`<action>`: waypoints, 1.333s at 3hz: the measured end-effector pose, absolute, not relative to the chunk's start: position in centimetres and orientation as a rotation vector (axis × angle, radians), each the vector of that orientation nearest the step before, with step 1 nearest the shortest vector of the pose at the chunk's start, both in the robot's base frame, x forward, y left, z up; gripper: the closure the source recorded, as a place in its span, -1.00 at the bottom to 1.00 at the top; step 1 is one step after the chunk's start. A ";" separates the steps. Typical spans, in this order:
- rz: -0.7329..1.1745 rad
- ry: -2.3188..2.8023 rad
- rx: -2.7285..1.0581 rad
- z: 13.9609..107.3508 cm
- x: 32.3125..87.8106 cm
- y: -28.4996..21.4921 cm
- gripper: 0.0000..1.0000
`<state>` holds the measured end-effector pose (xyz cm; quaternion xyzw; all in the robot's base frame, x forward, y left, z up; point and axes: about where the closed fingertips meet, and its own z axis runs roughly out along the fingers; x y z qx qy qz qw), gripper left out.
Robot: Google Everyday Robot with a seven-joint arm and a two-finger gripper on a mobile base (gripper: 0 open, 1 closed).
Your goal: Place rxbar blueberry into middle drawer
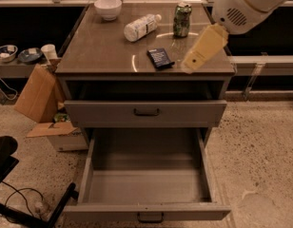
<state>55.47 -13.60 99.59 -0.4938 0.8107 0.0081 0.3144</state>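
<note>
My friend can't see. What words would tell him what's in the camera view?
The robot's gripper hovers over the cabinet top, close beside the rxbar blueberry lying there. Below, the middle drawer is pulled open.

Smooth matt cream plastic gripper (193, 61), over right front of glossy, reflective cabinet top (103, 51)
Just left of gripper: rxbar blueberry (160, 58), dark wrapper, slight sheen
Beyond gripper: green can (181, 20), shiny metal; white bottle (141, 26), smooth plastic; bowl (108, 7), glossy white
Below gripper: middle drawer (113, 212), matt grey metal
Far left of gripper: brown box flap (36, 93), cardboard box (65, 134), both matt
Rough speckled floor (260, 146)
</note>
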 end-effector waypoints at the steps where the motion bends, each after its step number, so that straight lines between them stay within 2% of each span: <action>1: -0.008 2.214 -1.190 98.6 59.6 -11.6 -1.00; 3: -0.035 2.593 -0.797 91.4 72.4 -12.2 -1.00; 4: 0.027 2.680 -0.665 88.2 75.9 -13.3 -1.00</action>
